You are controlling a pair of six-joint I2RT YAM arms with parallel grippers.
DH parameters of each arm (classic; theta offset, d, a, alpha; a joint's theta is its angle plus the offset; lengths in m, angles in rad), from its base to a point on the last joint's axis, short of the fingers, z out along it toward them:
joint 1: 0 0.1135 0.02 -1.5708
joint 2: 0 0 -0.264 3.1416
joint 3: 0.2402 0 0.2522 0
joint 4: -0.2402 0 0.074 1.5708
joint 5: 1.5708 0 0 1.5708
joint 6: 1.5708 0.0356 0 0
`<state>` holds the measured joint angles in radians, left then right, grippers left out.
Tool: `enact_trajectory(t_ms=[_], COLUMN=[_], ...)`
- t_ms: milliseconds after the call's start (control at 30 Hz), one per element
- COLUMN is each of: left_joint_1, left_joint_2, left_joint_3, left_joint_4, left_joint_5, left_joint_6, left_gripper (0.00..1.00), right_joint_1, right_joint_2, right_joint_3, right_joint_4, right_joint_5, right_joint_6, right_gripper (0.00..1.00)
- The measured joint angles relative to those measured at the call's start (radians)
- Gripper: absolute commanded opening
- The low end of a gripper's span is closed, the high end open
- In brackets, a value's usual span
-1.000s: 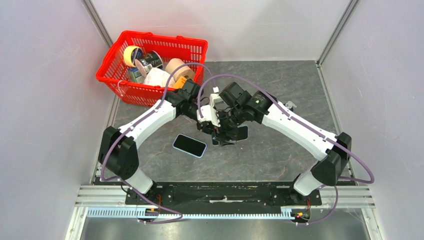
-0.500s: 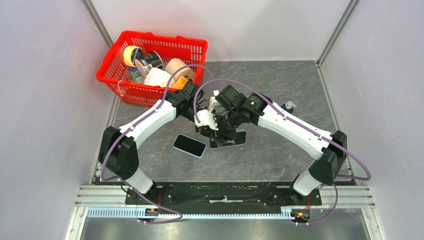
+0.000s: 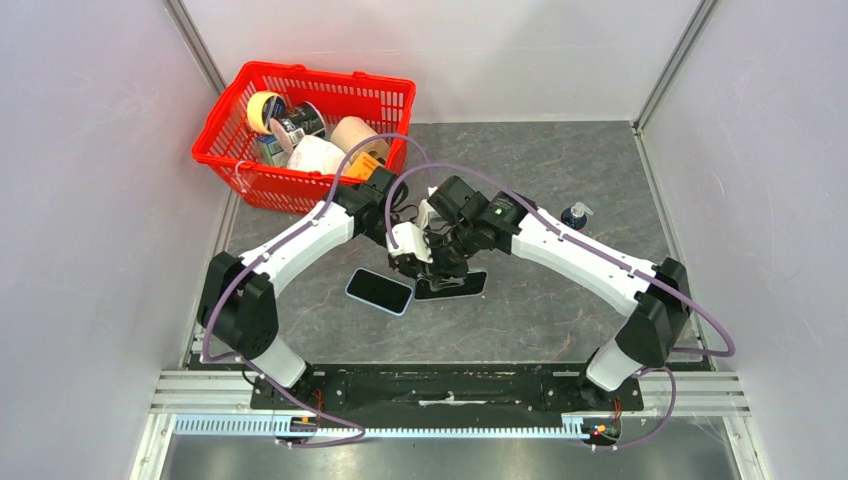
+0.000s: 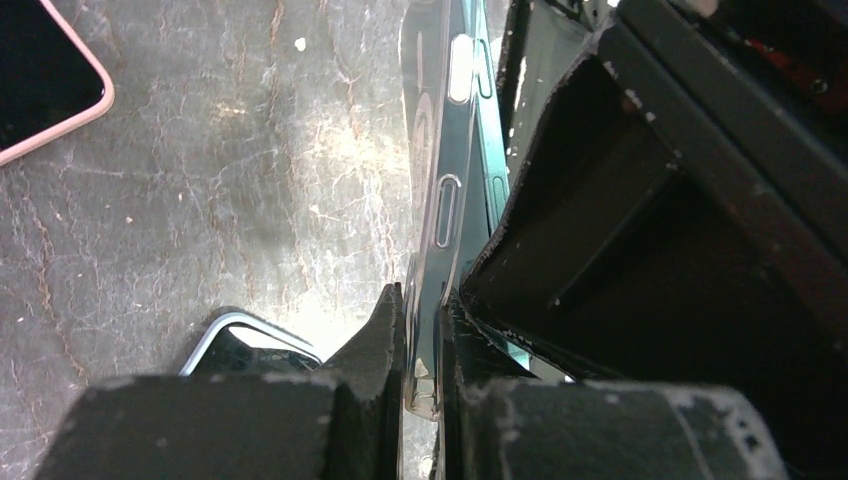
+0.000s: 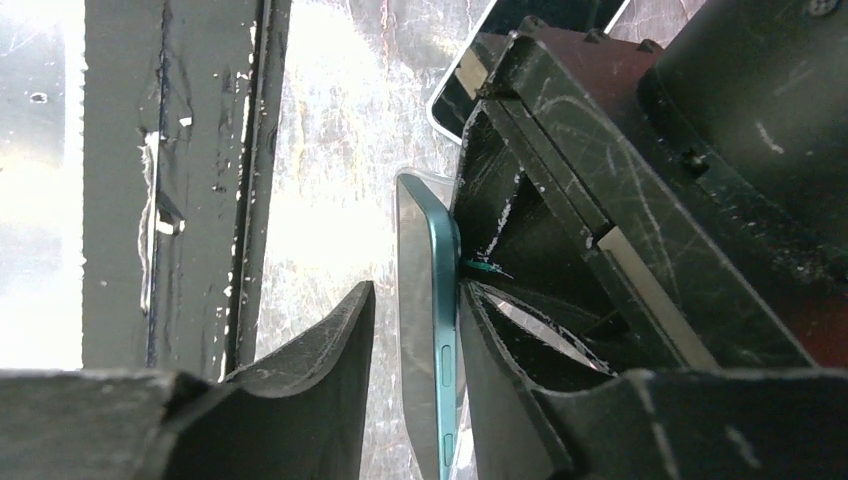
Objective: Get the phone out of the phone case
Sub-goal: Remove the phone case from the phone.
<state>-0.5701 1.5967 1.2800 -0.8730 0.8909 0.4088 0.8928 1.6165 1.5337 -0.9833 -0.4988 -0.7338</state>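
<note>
The left gripper [image 4: 424, 310] is clamped tight on the rim of the clear phone case [image 4: 440, 200], one finger on each face of that thin edge. The teal phone [image 5: 445, 330] sits inside the case, so the two are not yet parted. The right gripper [image 5: 415, 290] stands part-way open and straddles the same cased phone from the other end. One finger lies against the phone's teal side, while the other is clear of it with a strip of bench [image 3: 560, 300] showing in the gap.

A second phone [image 3: 380, 291], dark-screened with a pale pinkish rim, lies flat and loose on the bench, and everything else is placed from it. The held phone and case are just to its right, low over the bench, and both grippers meet there. The red basket [image 3: 285, 188] stands beyond it, toward the far left corner, and a small pump bottle [image 3: 575, 215] is well off to its right.

By count: three phones, one case, one basket, one bottle. Four rolls of tape [image 3: 264, 108] can be made out in the basket – the rest of its load is too crowded to count
</note>
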Motion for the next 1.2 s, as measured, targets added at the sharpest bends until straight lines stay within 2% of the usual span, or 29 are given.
enact_trajectory(t_ms=[267,567,867,1200], left_joint_1=[-0.017,-0.053,-0.087,-0.090], left_joint_2=[0.007,0.011,0.011,0.011], left_joint_3=[-0.077,-0.166,-0.283,-0.325], left_joint_4=[0.053,0.155,0.330,0.387], left_joint_5=[-0.071,-0.105,-0.125,-0.156], left_joint_6=[0.016,0.017,0.007,0.001], left_gripper=[0.02,0.02,0.02,0.02], right_joint_1=[0.006,0.033,0.054,0.083], right_joint_2=[-0.006,-0.014,-0.013,0.020], right_joint_3=[-0.147,-0.270,-0.352,-0.368], right_joint_4=[0.158,0.261,0.312,0.344], right_joint_5=[0.009,0.052,0.082,0.121], right_joint_6=[0.051,0.057,0.060,0.061], right_gripper=[0.38,0.35,0.36,0.43])
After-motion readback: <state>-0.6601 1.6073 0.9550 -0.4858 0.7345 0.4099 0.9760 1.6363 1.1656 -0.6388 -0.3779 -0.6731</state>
